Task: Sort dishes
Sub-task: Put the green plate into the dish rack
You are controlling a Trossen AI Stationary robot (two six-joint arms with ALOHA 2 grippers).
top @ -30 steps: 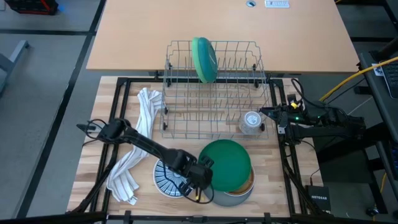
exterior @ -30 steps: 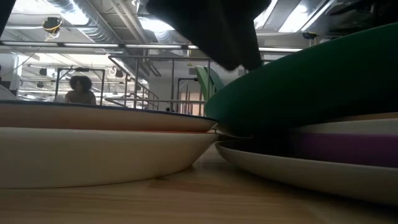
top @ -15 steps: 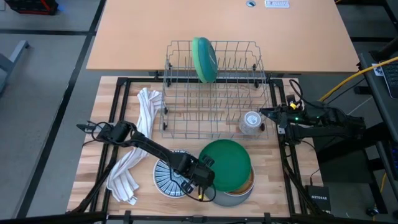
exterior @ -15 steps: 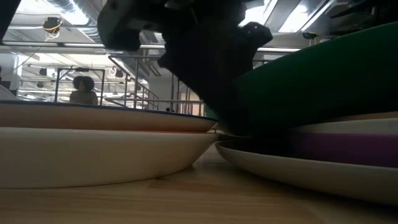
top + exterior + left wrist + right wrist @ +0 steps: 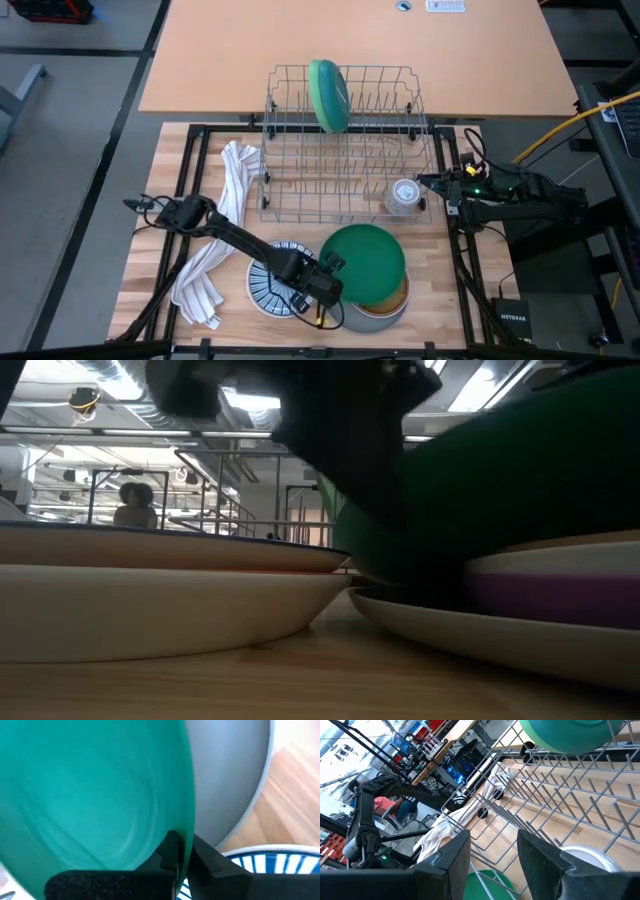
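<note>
One teal plate (image 5: 363, 264) tops the stack at the table's near edge, beside the striped plate (image 5: 272, 285). The left gripper (image 5: 180, 856) pinches its rim, one finger on each face, probably so it can go upright into the dish rack (image 5: 345, 160). The right gripper (image 5: 492, 852) waits spread beside the rack.

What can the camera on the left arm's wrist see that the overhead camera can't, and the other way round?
Only the wrist view shows the left gripper with its fingers closed on the teal plate's rim. Of these two, only the high view shows the dish rack holding a light green plate, the towel, and the waiting right gripper. Both show the teal plate, grey bowl and striped plate.
</note>
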